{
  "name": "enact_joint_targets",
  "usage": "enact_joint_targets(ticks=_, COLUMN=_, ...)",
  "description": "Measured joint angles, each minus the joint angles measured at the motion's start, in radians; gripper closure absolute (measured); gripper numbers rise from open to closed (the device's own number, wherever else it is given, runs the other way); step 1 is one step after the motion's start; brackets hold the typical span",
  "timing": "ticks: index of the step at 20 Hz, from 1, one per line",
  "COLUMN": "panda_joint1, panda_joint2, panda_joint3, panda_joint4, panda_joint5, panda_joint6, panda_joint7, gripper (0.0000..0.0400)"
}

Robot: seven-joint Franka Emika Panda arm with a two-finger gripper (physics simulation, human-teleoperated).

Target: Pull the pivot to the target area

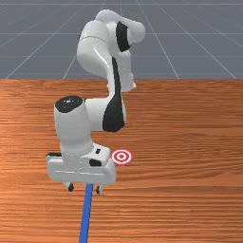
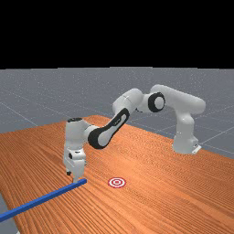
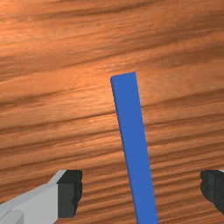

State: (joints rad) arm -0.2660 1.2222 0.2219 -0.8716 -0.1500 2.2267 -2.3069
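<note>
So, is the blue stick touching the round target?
No, the far view shows wood between the end of the blue stick and the target.

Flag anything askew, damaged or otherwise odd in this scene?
One oddity: in the far view the blue bar runs out past the edge of the table. Its visible length looks straight and undamaged. The open tool straddles it, gaps on both sides.

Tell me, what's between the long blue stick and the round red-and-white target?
Just orange-brown wood lies between the blue stick and the target, in the far view.
</note>
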Motion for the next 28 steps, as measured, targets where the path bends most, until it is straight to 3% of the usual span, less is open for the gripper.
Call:
enact_joint_targets(ticks=1, panda_joint1=0.000, panda_joint2=0.056, panda_joint3=0.012, panda_joint4=0.070, panda_joint5=0.012, panda_joint6=-0.014, panda_joint7=-0.016, gripper=0.0000)
enact_joint_targets(ticks=2, panda_joint1=0.022, panda_joint2=0.028, panda_joint3=-0.044, panda_joint4=0.000, panda_joint5=-0.037, panda_joint6=0.036, panda_joint7=0.036, gripper=0.0000)
enact_joint_targets(ticks=5, panda_joint1=0.025, panda_joint2=0.090, panda_joint3=-0.042, panda_joint4=0.061, panda_joint5=-0.033, panda_joint6=0.035, panda_joint7=0.026, gripper=0.0000)
enact_joint_targets(ticks=7, panda_joint1=0.034, panda_joint2=0.163, panda_joint3=-0.042, panda_joint4=0.194, panda_joint5=-0.030, panda_joint6=-0.002, panda_joint7=0.028, gripper=0.0019)
enact_joint_targets(ticks=10, panda_joint1=0.049, panda_joint2=0.203, panda_joint3=-0.062, panda_joint4=0.264, panda_joint5=-0.042, panda_joint6=-0.012, panda_joint7=0.039, gripper=0.0003)
enact_joint_targets(ticks=12, panda_joint1=0.054, panda_joint2=0.179, panda_joint3=-0.079, panda_joint4=0.219, panda_joint5=-0.059, panda_joint6=0.009, panda_joint7=0.060, gripper=0.0000)
enact_joint_targets(ticks=13, panda_joint1=0.050, panda_joint2=0.169, panda_joint3=-0.073, panda_joint4=0.204, panda_joint5=-0.056, panda_joint6=0.010, panda_joint7=0.056, gripper=0.0155)
enact_joint_targets(ticks=15, panda_joint1=0.038, panda_joint2=0.188, panda_joint3=-0.046, panda_joint4=0.236, panda_joint5=-0.030, panda_joint6=-0.009, panda_joint7=0.026, gripper=0.0276)
enact_joint_targets(ticks=18, panda_joint1=0.042, panda_joint2=0.209, panda_joint3=-0.045, panda_joint4=0.277, panda_joint5=-0.028, panda_joint6=-0.021, panda_joint7=0.021, gripper=0.0304)
enact_joint_targets(ticks=20, panda_joint1=0.035, panda_joint2=0.187, panda_joint3=-0.045, panda_joint4=0.218, panda_joint5=-0.027, panda_joint6=0.048, panda_joint7=0.023, gripper=0.0305)
enact_joint_targets(ticks=21, panda_joint1=0.054, panda_joint2=0.214, panda_joint3=-0.070, panda_joint4=0.281, panda_joint5=-0.043, panda_joint6=-0.009, panda_joint7=0.039, gripper=0.0304)
enact_joint_targets(ticks=24, panda_joint1=0.048, panda_joint2=0.224, panda_joint3=-0.050, panda_joint4=0.318, panda_joint5=-0.025, panda_joint6=-0.049, panda_joint7=0.019, gripper=0.0305)
enact_joint_targets(ticks=28, panda_joint1=0.017, panda_joint2=0.095, panda_joint3=-0.019, panda_joint4=0.169, panda_joint5=-0.033, panda_joint6=-0.045, panda_joint7=-0.085, gripper=0.0302)
